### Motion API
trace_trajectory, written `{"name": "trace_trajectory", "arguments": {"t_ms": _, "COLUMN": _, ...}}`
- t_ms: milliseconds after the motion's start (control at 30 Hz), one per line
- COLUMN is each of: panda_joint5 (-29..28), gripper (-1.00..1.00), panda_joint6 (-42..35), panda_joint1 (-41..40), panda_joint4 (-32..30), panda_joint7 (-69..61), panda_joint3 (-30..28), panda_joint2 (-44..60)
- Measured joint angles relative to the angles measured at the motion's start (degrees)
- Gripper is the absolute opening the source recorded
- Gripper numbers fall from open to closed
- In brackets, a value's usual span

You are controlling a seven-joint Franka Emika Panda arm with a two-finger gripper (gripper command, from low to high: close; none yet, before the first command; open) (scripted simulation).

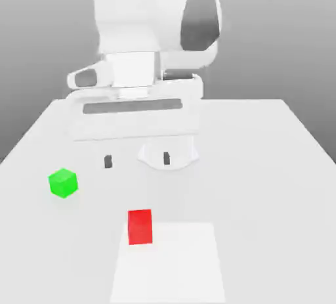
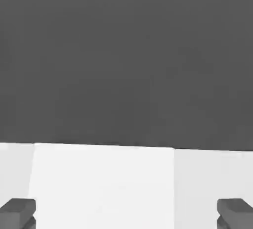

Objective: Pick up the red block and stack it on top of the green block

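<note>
Red block (image 1: 140,226): bright red, matte, plain, no markings. Green block (image 1: 63,183): bright green, matte, plain, top face lighter than its sides. Table (image 1: 262,165): pale grey-white, with a brighter white square patch (image 1: 177,266) on it. Arm (image 1: 154,14): white with dark grey panels. Pincer (image 1: 137,160): fingertips (image 2: 19,212) dark grey. Background (image 2: 126,55) in the hand view: flat dark grey.

A white table (image 1: 275,165) spans the scene beneath a plain grey backdrop (image 1: 282,33). A brighter white square patch (image 1: 184,270) lies on the table's near part, towards the exterior view's bottom edge.
</note>
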Motion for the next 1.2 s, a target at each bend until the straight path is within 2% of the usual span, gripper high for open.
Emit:
{"name": "trace_trajectory", "arguments": {"t_ms": 100, "panda_joint5": -3.63, "gripper": 0.0, "panda_joint6": 4.71, "panda_joint1": -1.38, "panda_joint4": -5.03, "panda_joint7": 0.29, "panda_joint3": -0.25, "panda_joint2": 5.99}}
{"name": "trace_trajectory", "arguments": {"t_ms": 200, "panda_joint5": -3.87, "gripper": 0.0, "panda_joint6": 7.34, "panda_joint1": -1.47, "panda_joint4": -5.65, "panda_joint7": -0.19, "panda_joint3": -0.43, "panda_joint2": 9.24}}
{"name": "trace_trajectory", "arguments": {"t_ms": 433, "panda_joint5": 1.28, "gripper": 0.0, "panda_joint6": 13.24, "panda_joint1": -1.41, "panda_joint4": -4.5, "panda_joint7": -4.19, "panda_joint3": 0.83, "panda_joint2": 16.24}}
{"name": "trace_trajectory", "arguments": {"t_ms": 633, "panda_joint5": 6.82, "gripper": 0.0, "panda_joint6": 18.89, "panda_joint1": -4.67, "panda_joint4": -3.99, "panda_joint7": -7.92, "panda_joint3": 5.56, "panda_joint2": 22.93}}
{"name": "trace_trajectory", "arguments": {"t_ms": 667, "panda_joint5": 7.23, "gripper": -1.0, "panda_joint6": 19.53, "panda_joint1": -5.13, "panda_joint4": -3.98, "panda_joint7": -8.14, "panda_joint3": 6.15, "panda_joint2": 23.68}}
{"name": "trace_trajectory", "arguments": {"t_ms": 900, "panda_joint5": 7.07, "gripper": -1.0, "panda_joint6": 19.51, "panda_joint1": -5.37, "panda_joint4": -3.97, "panda_joint7": -8.05, "panda_joint3": 6.36, "panda_joint2": 23.67}}
{"name": "trace_trajectory", "arguments": {"t_ms": 1200, "panda_joint5": -0.7, "gripper": -1.0, "panda_joint6": 11.72, "panda_joint1": -3.73, "panda_joint4": -4.76, "panda_joint7": -2.74, "panda_joint3": 2.49, "panda_joint2": 14.45}}
